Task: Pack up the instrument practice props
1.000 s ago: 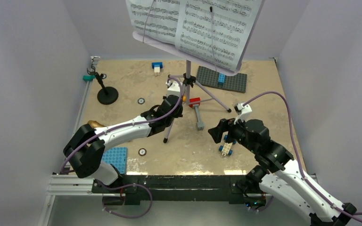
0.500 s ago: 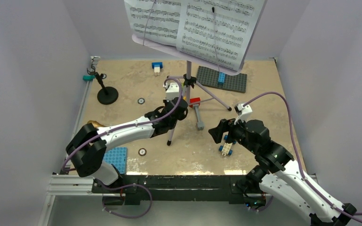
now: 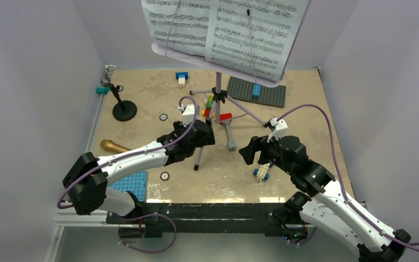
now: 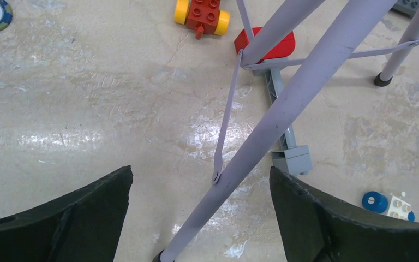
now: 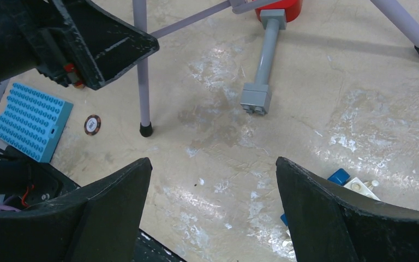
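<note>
Near mid-surface, the left end effector point(image 4: 200, 172) gapes open astride the music stand leg point(image 4: 300, 82); the right end effector point(image 5: 213, 161) is also open.

White arm links point(image 3: 136, 155), black joints point(image 3: 90, 185), looping lavender cables point(image 3: 305, 105), and broad matte-black claw fingers point(image 4: 76, 213).
</note>
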